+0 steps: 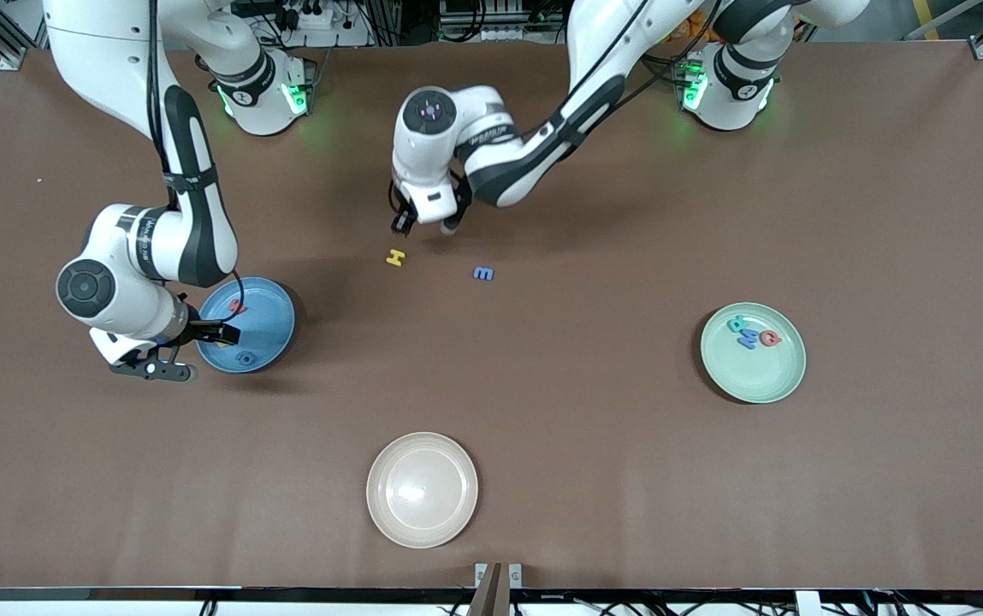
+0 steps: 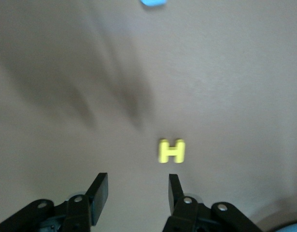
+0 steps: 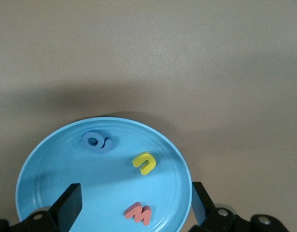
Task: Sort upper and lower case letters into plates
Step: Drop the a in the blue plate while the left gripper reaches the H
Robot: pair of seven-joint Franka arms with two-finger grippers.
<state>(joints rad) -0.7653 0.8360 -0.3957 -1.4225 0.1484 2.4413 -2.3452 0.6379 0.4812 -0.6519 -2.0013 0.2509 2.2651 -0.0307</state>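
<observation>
Fingers apart and empty, left gripper hovers with yellow H at its seven o'clock on the table; right gripper, wide open, hangs over blue plate.

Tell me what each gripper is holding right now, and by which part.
Nothing is held. The left gripper hangs open over the table beside the yellow H; the right gripper stands open and empty over the blue plate.

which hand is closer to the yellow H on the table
Left. The left hand hangs open just above the yellow H, a little toward the robots' bases from it. The right hand is open over the blue plate, well off toward the right arm's end.
</observation>
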